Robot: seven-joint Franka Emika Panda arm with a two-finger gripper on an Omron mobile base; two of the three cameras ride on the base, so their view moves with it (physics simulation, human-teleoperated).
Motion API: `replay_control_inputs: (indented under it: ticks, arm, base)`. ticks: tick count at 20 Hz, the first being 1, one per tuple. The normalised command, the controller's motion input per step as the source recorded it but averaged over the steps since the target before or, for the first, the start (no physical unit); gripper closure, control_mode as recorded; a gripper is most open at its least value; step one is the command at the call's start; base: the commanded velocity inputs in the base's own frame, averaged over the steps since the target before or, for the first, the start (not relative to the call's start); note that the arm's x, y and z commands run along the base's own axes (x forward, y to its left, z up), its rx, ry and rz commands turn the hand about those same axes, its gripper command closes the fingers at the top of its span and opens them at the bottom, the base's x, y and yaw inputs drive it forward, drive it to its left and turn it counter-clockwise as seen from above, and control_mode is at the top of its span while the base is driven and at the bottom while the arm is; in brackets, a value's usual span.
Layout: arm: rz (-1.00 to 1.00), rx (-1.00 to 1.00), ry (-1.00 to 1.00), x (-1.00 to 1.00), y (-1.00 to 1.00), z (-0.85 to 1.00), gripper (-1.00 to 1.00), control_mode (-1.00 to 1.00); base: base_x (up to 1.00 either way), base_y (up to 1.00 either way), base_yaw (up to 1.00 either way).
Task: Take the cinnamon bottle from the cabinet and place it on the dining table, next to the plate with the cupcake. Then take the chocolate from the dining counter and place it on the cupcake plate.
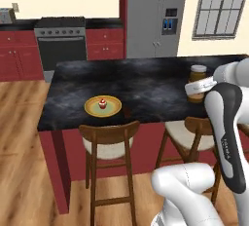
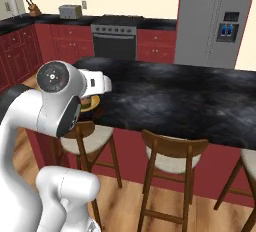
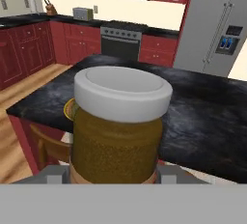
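fingers [image 3: 115, 177] pinch the upright cinnamon bottle [image 3: 118, 124] above the dining table [image 1: 146, 86], hand level, right of the plate [image 1: 103, 106].

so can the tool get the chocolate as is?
Probably not: the tool is shut on the jar, so it has no free grip. The jar must first go down beside the plate.

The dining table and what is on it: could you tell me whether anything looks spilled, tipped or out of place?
Nothing stands out. The plate lies flat on the dining table with the cupcake upright on it, and nothing looks spilled. The cinnamon bottle sits upright in the hand, capped, above the table.
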Motion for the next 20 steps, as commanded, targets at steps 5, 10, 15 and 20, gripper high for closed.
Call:
replay_control_inputs:
  ticks: [5,10,15,20]
  arm:
    - [0.00,0.00,0.00,0.00,0.00,0.00,1.00,1.00]
    - [0.00,0.00,0.00,0.00,0.00,0.00,1.00,1.00]
    - [0.00,0.00,0.00,0.00,0.00,0.00,1.00,1.00]
    - [0.00,0.00,0.00,0.00,0.00,0.00,1.00,1.00]
  base:
    - [0.44,-0.43,0.11]
    - [0.59,-0.26,-0.08]
    - [0.75,-0.07,-0.19]
    - [0.84,0.03,-0.08]
